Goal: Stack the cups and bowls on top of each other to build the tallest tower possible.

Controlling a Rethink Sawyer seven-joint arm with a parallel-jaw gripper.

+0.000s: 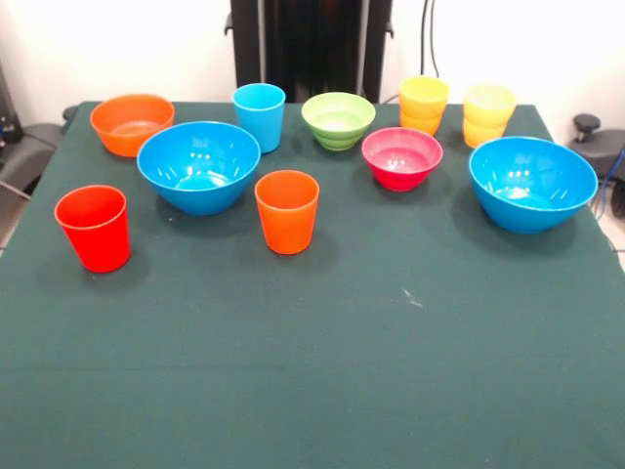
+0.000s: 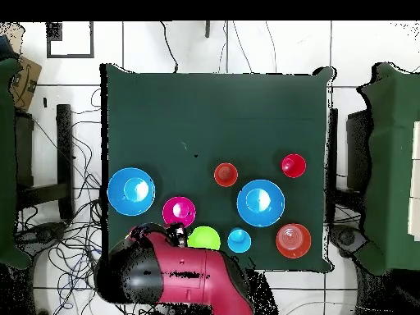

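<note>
All cups and bowls stand apart and upright on the green table (image 1: 312, 371); no tower stands. Front row: red cup (image 1: 94, 227), orange cup (image 1: 287, 210). Behind them are a blue bowl (image 1: 199, 166), a pink-red bowl (image 1: 401, 157) and a second blue bowl (image 1: 532, 182). Back row: orange bowl (image 1: 131, 123), light blue cup (image 1: 259, 115), lime-green bowl (image 1: 338, 119), yellow-orange cup (image 1: 423, 103), pale yellow cup (image 1: 488, 114). In the overhead view the red arm (image 2: 184, 275) covers both yellow cups, and its dark gripper (image 2: 175, 236) end shows beside the pink-red bowl (image 2: 179, 211).
The black pedestal (image 1: 311, 49) rises behind the table's far edge. Cables (image 2: 74, 246) lie on the floor around the table. Green-covered furniture (image 2: 394, 164) stands off one side in the overhead view.
</note>
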